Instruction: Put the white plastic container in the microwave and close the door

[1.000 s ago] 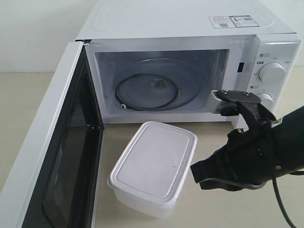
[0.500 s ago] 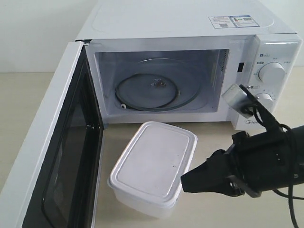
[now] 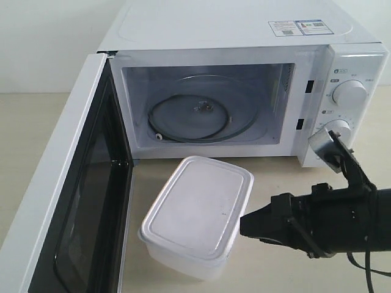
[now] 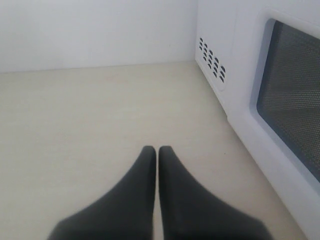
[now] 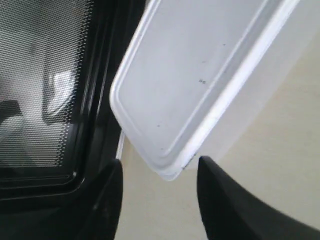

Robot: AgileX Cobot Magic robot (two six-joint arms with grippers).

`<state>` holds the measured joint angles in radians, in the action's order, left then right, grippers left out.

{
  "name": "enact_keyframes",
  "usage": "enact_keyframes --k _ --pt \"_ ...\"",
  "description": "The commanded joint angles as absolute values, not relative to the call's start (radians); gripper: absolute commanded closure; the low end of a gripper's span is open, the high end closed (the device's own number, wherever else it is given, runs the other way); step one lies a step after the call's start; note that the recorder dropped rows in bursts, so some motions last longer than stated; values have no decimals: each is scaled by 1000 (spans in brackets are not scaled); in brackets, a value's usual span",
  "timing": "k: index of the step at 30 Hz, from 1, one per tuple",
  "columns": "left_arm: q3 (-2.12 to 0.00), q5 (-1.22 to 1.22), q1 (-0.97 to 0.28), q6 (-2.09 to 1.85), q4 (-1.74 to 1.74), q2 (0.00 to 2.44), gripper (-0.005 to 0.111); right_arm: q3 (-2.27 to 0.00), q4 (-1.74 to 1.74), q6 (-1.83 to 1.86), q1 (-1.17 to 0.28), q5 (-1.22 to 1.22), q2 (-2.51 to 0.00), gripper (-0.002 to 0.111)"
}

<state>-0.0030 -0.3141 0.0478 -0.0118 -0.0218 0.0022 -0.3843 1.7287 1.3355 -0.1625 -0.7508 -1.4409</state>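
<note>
The white plastic container (image 3: pixel 198 213) sits lidded on the table in front of the microwave (image 3: pixel 244 36), whose cavity shows the glass turntable (image 3: pixel 201 110). The door (image 3: pixel 67 201) is swung wide open on the left. My right gripper (image 3: pixel 247 224) lies low and level just right of the container, apart from it and open. In the right wrist view a corner of the container (image 5: pixel 200 75) reaches between the tips of my right gripper (image 5: pixel 160 164) without touching either finger. My left gripper (image 4: pixel 157 150) is shut on nothing above bare table, beside the door's outer face (image 4: pixel 292 95); it is out of the exterior view.
Two round knobs (image 3: pixel 349 93) are on the microwave's right panel, close behind my right arm's wrist camera (image 3: pixel 327 149). Side vents (image 4: pixel 212 60) show in the left wrist view. The door's inner window (image 5: pixel 40 85) stands just left of the container.
My right arm has turned at the wrist, with its fingertips still low beside the container's right side. The container, door and microwave have not moved.
</note>
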Motion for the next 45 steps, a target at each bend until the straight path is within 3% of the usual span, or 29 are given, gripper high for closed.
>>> enact_keyframes --k 1,16,38,45 --pt "0 -310 51 -16 -23 0 103 -388 1744 1371 -160 -685 -1494 60" --pt "0 -310 51 -16 -23 0 103 -492 1744 1307 -160 -711 -1623 60" --pt "0 -310 51 -16 -23 0 103 -549 1744 1018 -278 -435 -1627 60" --pt "0 -310 51 -16 -23 0 103 -559 1744 1010 -278 -456 -1627 60"
